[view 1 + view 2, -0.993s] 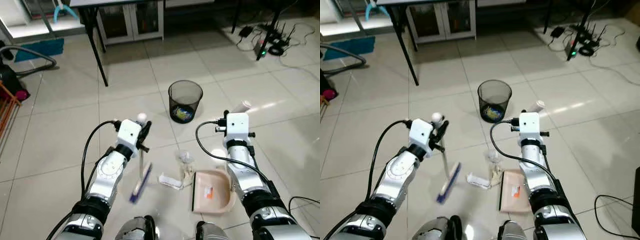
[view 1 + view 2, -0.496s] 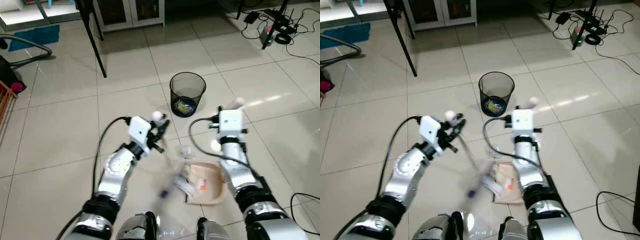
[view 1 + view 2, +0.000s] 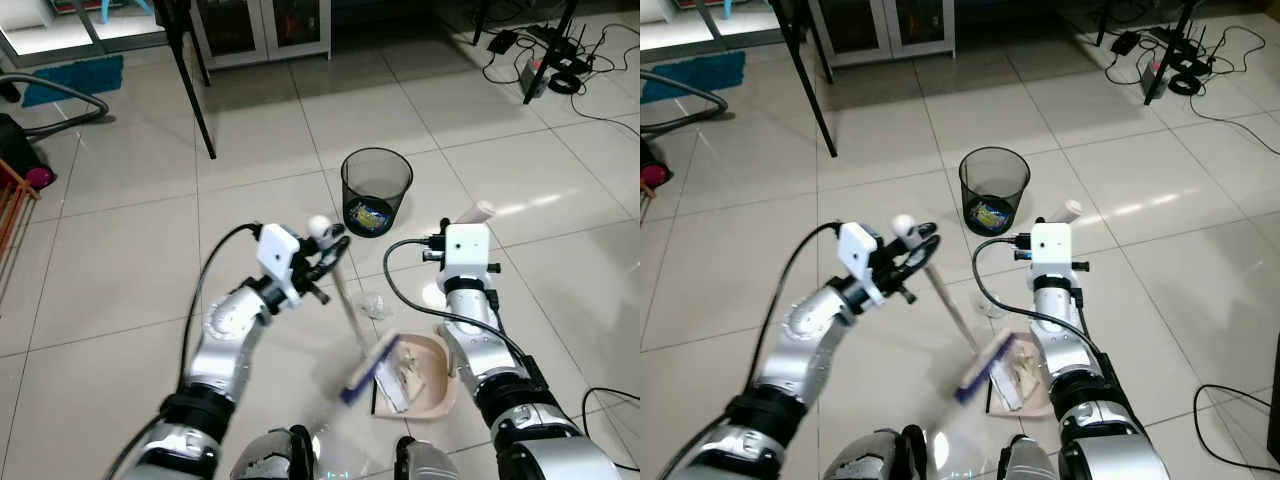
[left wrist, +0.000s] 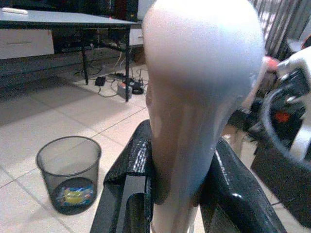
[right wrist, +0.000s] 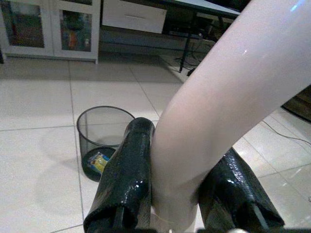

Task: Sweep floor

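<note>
While the left gripper [image 3: 322, 262] clamps its two black fingers [image 4: 127, 179] around the pale, round-topped handle of a hand broom [image 3: 349, 310], the brush head sits low on the white tile floor [image 3: 110, 290], its blue bristles at the open mouth of the dustpan [image 3: 432, 375]. Crumpled paper scraps [image 3: 403, 372] already lie inside the pan, so the step in hand appears to be the final push of litter into it. A small clear piece of plastic [image 3: 372, 305] rests on the tiles just beyond the pan, apparently not yet gathered.

Further right, the right gripper [image 3: 1058, 224] is closed on the dustpan's upright pale handle [image 5: 228, 97], holding the pan flat to the floor in front of the robot's feet. Beyond both arms stands a black mesh wastebasket [image 3: 376, 192] with a yellow-and-blue wrapper at its bottom.

By the look of it, the next move calls for drawing the brush once more toward the pan to catch the stray plastic, keeping the pan's lip pressed to the tile, then lifting the pan level and tipping it over the basket.

Counted: one broom, one dustpan, one wastebasket, one loose piece outside the pan, and a clump of scraps inside it too tangled to number. Black table legs [image 3: 190, 75] and a knot of cables [image 3: 545, 70] mark the room's far side.
</note>
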You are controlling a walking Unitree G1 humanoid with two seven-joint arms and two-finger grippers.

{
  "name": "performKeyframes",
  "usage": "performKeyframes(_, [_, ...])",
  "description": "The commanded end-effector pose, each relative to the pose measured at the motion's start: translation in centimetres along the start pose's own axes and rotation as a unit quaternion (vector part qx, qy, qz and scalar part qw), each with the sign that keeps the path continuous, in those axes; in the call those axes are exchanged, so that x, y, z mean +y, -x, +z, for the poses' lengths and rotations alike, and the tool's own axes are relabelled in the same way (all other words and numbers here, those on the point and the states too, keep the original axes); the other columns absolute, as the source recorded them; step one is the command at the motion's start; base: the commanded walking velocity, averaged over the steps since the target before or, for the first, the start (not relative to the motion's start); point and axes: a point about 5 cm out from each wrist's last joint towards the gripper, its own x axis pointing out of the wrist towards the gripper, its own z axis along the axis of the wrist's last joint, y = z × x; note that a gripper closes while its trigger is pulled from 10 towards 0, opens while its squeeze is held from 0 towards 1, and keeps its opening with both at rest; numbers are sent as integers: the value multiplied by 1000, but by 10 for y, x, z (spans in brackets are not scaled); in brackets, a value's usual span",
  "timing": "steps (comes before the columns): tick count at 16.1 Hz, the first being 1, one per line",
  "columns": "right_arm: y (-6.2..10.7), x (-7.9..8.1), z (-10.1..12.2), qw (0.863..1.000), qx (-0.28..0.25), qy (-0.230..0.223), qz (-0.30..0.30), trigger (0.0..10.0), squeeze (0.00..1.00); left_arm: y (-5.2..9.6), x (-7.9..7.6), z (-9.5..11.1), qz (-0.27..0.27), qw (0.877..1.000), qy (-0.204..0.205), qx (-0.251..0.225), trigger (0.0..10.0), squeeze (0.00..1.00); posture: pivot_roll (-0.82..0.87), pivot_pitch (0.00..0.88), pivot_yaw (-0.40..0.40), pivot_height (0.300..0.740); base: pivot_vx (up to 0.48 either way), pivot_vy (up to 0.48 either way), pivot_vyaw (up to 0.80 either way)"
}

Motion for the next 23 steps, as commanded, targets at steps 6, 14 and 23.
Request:
performKeyframes(6, [4, -37, -5, 999, -7, -22, -42, 10000, 0, 33, 41, 18, 62, 996, -71, -4, 10000, 0, 29, 103, 85, 740, 0, 0, 0])
performKeyframes(14, [30, -104, 32, 988, -55, -106, -96, 10000, 0, 85, 65, 14, 226, 968, -103, 46, 10000, 0, -32, 36, 83, 740, 0, 0, 0])
performKeyframes(23, [39, -134, 85, 979, -84, -158, -99, 10000, 0, 93, 59, 9, 279, 953, -104, 60, 10000, 0, -51, 21, 89, 740, 0, 0, 0])
